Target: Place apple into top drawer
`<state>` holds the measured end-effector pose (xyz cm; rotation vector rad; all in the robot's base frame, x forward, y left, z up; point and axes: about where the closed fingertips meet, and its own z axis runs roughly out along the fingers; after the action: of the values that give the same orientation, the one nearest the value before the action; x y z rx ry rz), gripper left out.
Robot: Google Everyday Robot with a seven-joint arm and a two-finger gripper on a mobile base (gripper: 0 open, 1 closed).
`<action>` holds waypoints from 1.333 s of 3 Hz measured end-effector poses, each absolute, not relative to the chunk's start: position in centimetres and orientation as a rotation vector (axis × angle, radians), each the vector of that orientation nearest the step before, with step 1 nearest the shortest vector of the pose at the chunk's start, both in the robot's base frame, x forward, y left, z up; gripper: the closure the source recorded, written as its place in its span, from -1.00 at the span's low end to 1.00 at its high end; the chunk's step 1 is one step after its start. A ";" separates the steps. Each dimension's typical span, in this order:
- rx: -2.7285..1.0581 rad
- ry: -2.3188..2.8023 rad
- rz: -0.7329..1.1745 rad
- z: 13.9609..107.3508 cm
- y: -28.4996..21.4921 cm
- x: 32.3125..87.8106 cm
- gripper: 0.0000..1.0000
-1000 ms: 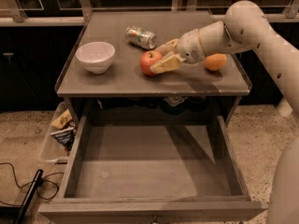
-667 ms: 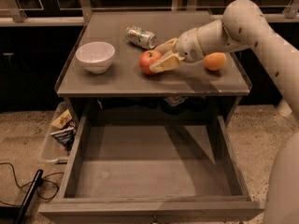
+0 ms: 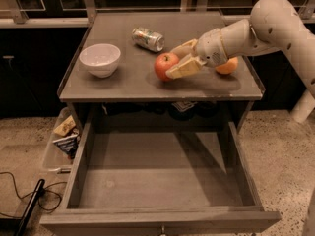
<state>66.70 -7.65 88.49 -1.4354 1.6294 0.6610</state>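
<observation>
The red apple [image 3: 161, 66] is on the tabletop [image 3: 123, 82], right of centre, just below a lying can. My gripper [image 3: 171, 63] reaches in from the right at table height and is shut on the apple, with one tan finger [image 3: 183, 48] behind it and one in front. The top drawer [image 3: 157, 183] is pulled fully open below the table's front edge. It is wide, shallow and grey-brown, with nothing inside it.
A white bowl [image 3: 100, 59] stands on the left of the tabletop. A crushed silver can [image 3: 147, 38] lies at the back centre. An orange fruit [image 3: 228, 66] sits behind my wrist. A bin of snack packets [image 3: 63, 140] and a black cable [image 3: 27, 205] are on the floor at left.
The apple and my gripper have shifted slightly to the right together. The bowl, the can and the drawer have not moved.
</observation>
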 end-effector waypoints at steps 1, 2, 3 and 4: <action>-1.445 1.580 0.639 90.2 -10.0 62.8 1.00; -1.458 1.541 0.594 91.0 -12.8 57.9 1.00; -1.492 1.555 0.490 89.8 -15.0 52.8 1.00; -1.544 1.614 0.420 85.9 -15.4 48.3 1.00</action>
<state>48.27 -15.43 85.89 -1.5442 1.6137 0.4202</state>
